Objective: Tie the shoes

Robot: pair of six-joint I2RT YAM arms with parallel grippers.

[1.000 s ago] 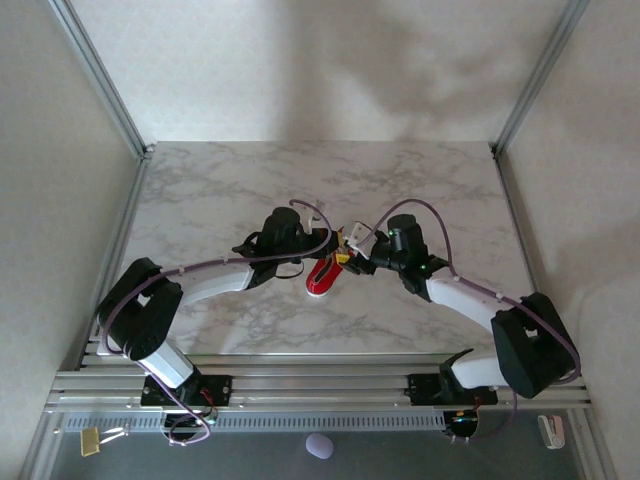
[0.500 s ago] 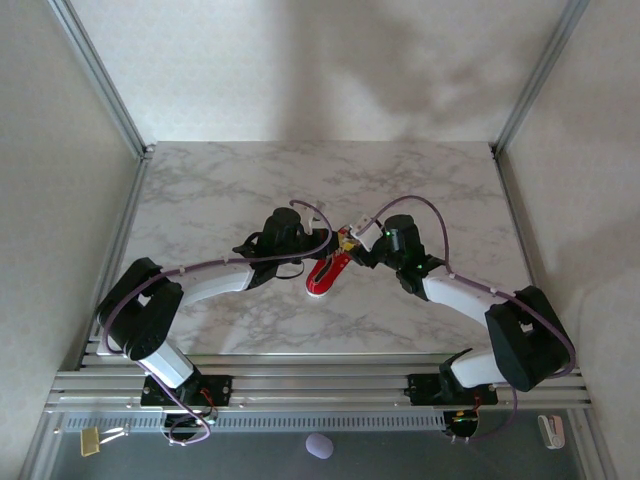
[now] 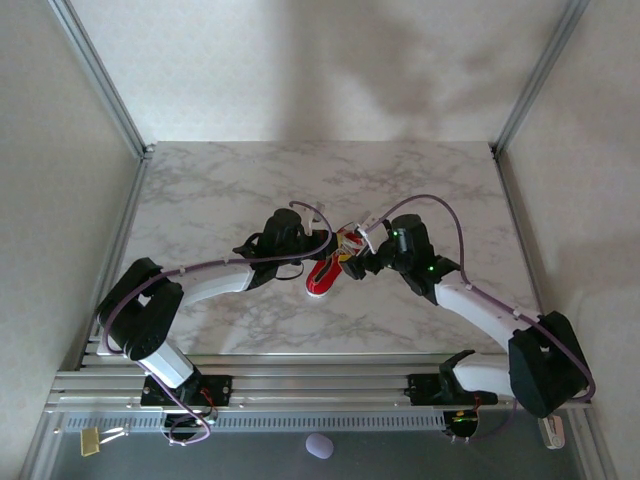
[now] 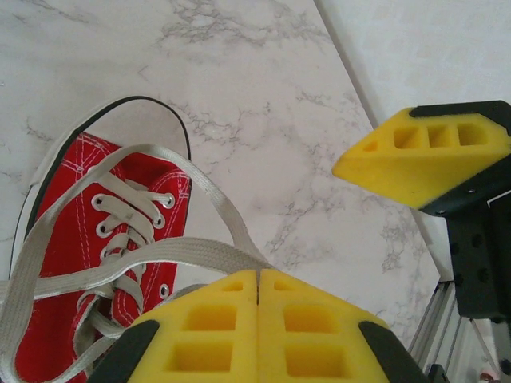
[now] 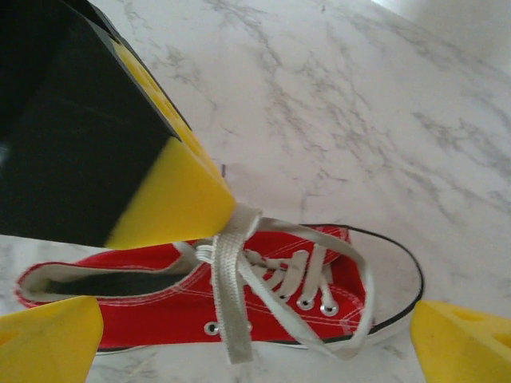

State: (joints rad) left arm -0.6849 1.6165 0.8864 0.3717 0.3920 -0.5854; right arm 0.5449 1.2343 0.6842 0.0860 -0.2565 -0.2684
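Pinching the white laces between pads pressed together, the left gripper sat at 11 o'clock of the red sneaker, while the right gripper stood wide apart at 2 o'clock, both crowding its laces mid marble table.

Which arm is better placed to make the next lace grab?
Probably right. The right gripper is open and straddles the shoe, while the left gripper is shut, pinching a lace.
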